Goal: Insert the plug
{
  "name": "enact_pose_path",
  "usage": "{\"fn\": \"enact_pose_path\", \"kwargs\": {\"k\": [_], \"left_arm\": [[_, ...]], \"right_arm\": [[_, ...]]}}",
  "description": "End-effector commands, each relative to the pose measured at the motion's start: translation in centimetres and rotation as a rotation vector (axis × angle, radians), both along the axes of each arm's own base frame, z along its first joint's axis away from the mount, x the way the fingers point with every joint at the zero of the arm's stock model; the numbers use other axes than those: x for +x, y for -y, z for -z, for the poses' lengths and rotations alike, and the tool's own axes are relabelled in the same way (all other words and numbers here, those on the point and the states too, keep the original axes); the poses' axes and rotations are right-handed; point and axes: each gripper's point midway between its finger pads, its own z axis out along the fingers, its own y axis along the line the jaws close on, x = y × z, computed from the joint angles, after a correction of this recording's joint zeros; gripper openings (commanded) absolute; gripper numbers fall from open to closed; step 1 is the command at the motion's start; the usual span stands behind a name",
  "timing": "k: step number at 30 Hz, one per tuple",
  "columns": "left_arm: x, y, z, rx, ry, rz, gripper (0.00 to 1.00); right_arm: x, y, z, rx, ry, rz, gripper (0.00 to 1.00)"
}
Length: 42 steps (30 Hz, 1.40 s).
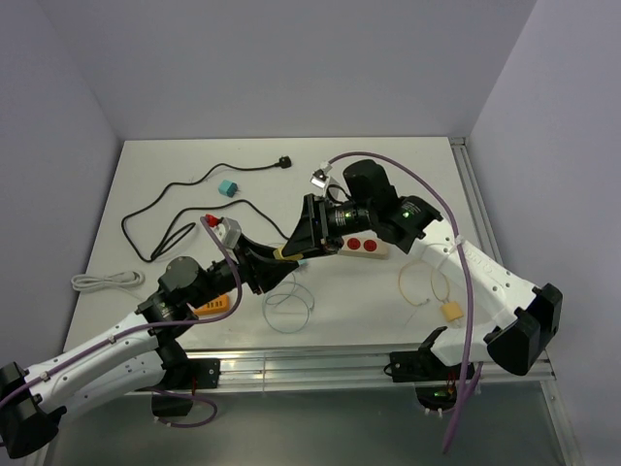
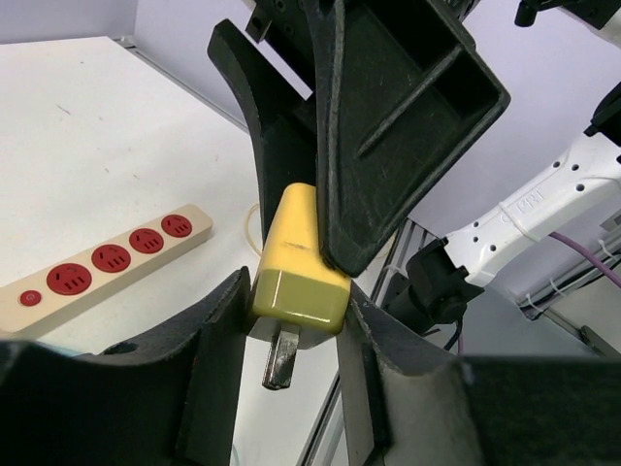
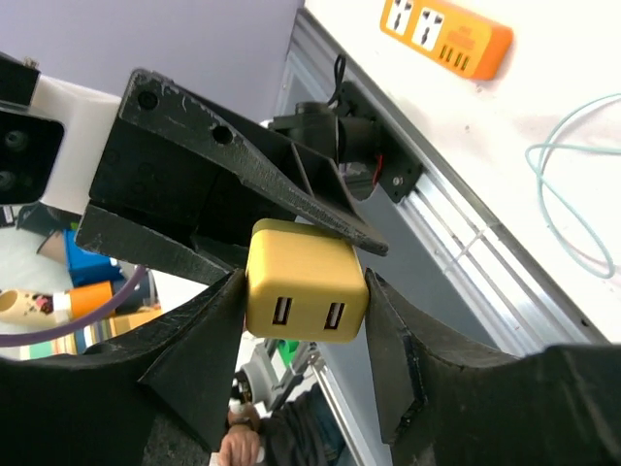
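While left hand (image 2: 294, 296) clamps the plug and right hand (image 3: 303, 286) opens around it, only left wrist shows prongs (image 2: 279, 357).

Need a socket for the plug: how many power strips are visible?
2: beige strip with red sockets, centre; orange strip near the front edge, partly under the left arm.

Both arms are reaching inward, wrists facing each other; the left gripper (image 2: 296, 301) is pinching one yellow plug (image 2: 291, 243) and the right gripper is opening around it.
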Motion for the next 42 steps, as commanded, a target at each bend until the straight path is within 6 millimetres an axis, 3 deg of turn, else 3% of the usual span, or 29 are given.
{"fn": "enact_pose_path", "kwargs": {"k": [1,15,20,26,34,42], "left_arm": [[-0.1,-0.7,-3.2,-0.087,0.071,-0.018,0.00],[-0.4,-0.9,-3.2,-0.082,0.140,-0.016,0.00],[0.5,-1.5,-3.4,-0.060,0.186,-0.076,0.00],[1.2,-1.7,-4.2,-0.035,0.267,-0.115,0.00],[1.5,-1.3,-3.4,-0.013,0.287,-0.114,0.00],[1.5,-0.8,-3.0,-0.002,0.282,-0.096,0.00]], "right_arm": [[1.6,0.5,-0.5,-0.028,0.094,0.036,0.59],[-0.4,-0.3,-0.9,0.049,-0.009,-0.082,0.59],[-1.1,-0.3,-1.4,0.095,-0.076,-0.103,0.64],[-0.9,-0.3,-2.2,0.111,-0.132,-0.075,0.68],[0.3,-0.3,-3.7,0.130,-0.110,-0.042,0.70],[1.5,-0.5,-3.3,0.092,-0.072,-0.011,0.65]]}}
